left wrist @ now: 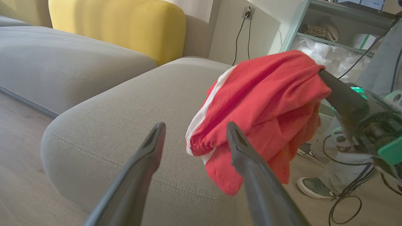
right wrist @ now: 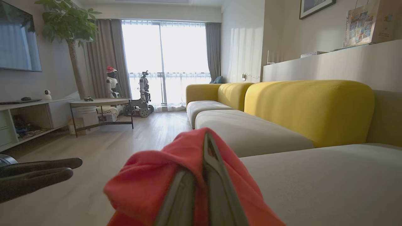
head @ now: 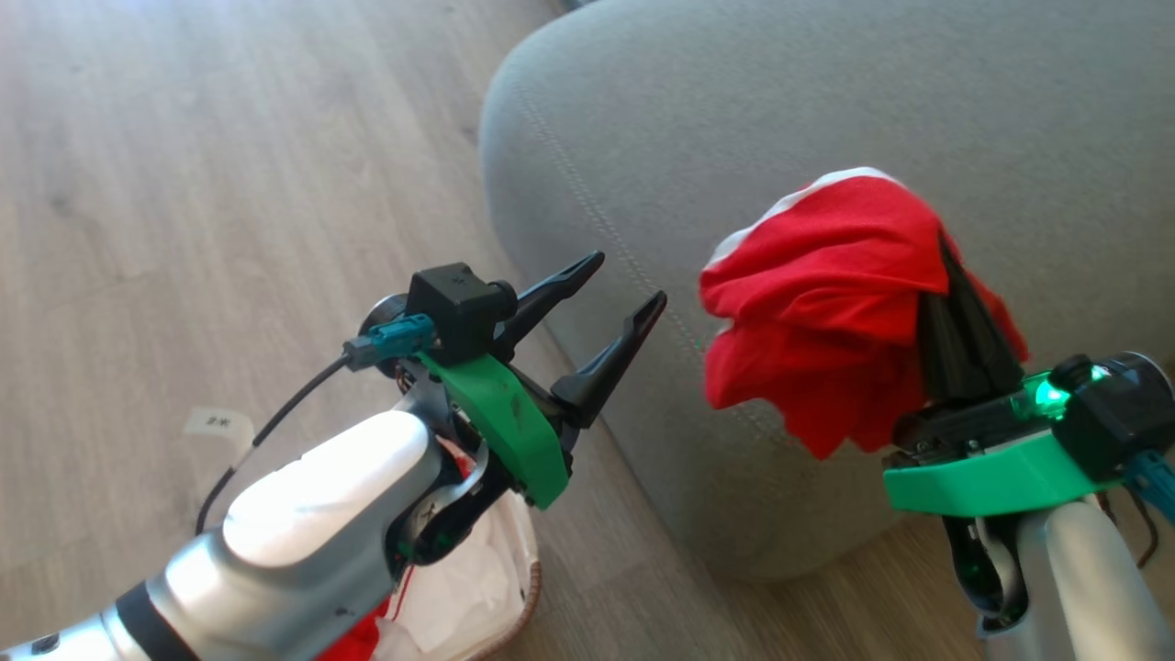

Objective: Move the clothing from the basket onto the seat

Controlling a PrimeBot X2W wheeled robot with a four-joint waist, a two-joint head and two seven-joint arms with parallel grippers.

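Observation:
A red piece of clothing with white trim hangs bunched in the air over the front corner of the grey-green seat, and my right gripper is shut on it. To its left, beside the seat's rounded corner, my left gripper stands open and holds nothing. Below my left forearm lies the basket, mostly hidden, with a white garment and a bit of red cloth in it. The left wrist view has the red piece just beyond my open left gripper, above the seat.
Wood floor runs left of the seat. Yellow backrests and more grey cushions stretch beyond it. A person's shoes and cables lie on the floor by a shelf. A low table stands across the room.

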